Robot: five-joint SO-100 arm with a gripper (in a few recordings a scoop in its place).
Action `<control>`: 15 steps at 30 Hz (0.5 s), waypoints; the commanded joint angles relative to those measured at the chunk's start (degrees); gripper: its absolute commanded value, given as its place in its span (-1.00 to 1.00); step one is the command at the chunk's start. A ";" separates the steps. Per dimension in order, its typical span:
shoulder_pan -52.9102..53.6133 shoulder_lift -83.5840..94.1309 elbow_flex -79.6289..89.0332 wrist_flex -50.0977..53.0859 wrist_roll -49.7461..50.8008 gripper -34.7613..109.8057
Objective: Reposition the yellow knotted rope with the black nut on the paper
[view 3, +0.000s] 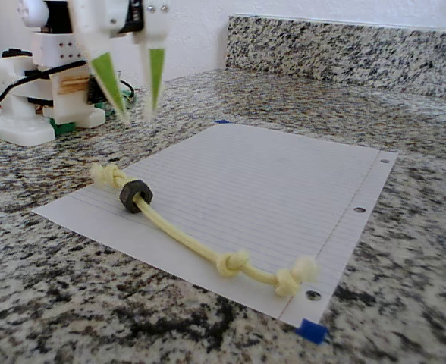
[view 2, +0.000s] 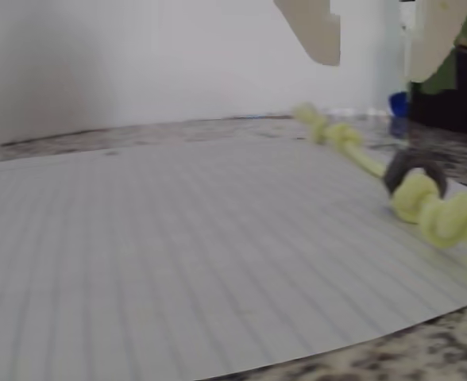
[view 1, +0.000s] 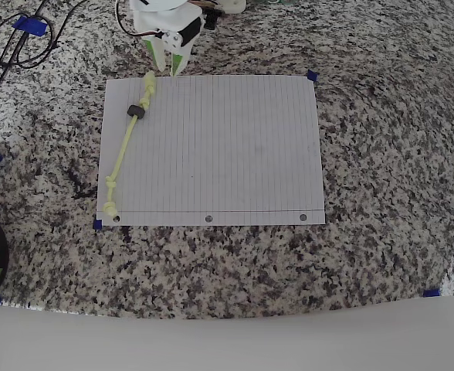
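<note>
Granite counter: open gripper (view 1: 167,68) hovers at twelve o'clock of the yellow knotted rope (view 1: 125,147); probably descend onto the knot beside the black nut (view 1: 137,111), staying over the paper (view 1: 227,154).

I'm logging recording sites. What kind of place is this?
Probably a kitchen counter: a speckled granite countertop with a matching granite backsplash against a white wall.

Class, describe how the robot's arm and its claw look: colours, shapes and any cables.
The arm is white plastic, blocky at its base. Its claw has two long tapered fingers with green faces narrowing to points. Black and reddish cables run along the arm near its base.
</note>
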 commanded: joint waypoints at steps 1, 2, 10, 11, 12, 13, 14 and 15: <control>4.39 -0.97 -2.02 -0.18 10.02 -0.20; 5.27 -1.41 -2.02 -1.32 10.02 -0.20; 9.67 -5.89 -1.93 -5.80 20.65 -0.17; 10.02 -6.68 -1.93 -6.24 21.71 -0.17; 10.37 -7.65 -1.93 -6.86 22.85 -0.16; 10.55 -8.53 -1.85 -7.65 23.47 -0.14; 10.55 -9.32 -1.85 -8.70 23.55 -0.11; 10.55 -10.02 -1.85 -9.32 24.26 -0.08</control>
